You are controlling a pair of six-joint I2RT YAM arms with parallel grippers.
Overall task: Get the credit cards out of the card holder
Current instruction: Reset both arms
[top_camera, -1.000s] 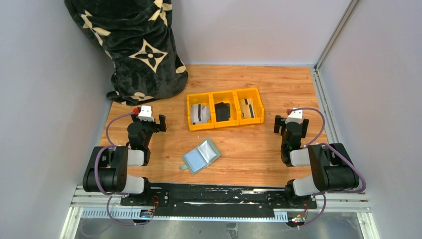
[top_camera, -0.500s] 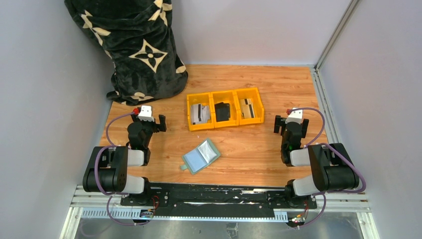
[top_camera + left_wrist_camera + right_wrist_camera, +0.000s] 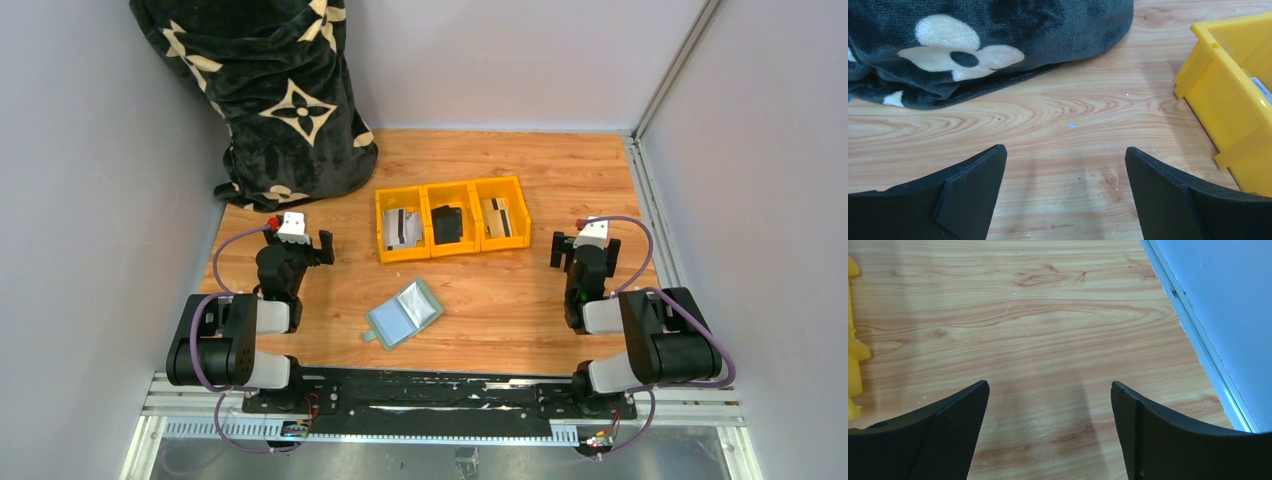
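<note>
On my wooden surface (image 3: 520, 300), a yellow tray (image 3: 455, 249); at its 6 o'clock the card holder (image 3: 403, 314) lies open, credit cards (image 3: 402, 228) resting in the tray's end compartments. Left fingers (image 3: 968, 195) and right fingers (image 3: 948, 432) spread wide apart.

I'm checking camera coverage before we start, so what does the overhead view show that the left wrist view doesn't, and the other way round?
Only overhead: the green card holder lying open on the table, the right pincer, and all three compartments of the yellow tray, with credit cards in the outer two and a black item in the middle.
Only left wrist: a close look at the open left pincer, empty over bare wood.
Both: the dark patterned blanket, the tray's left end and the table.
</note>
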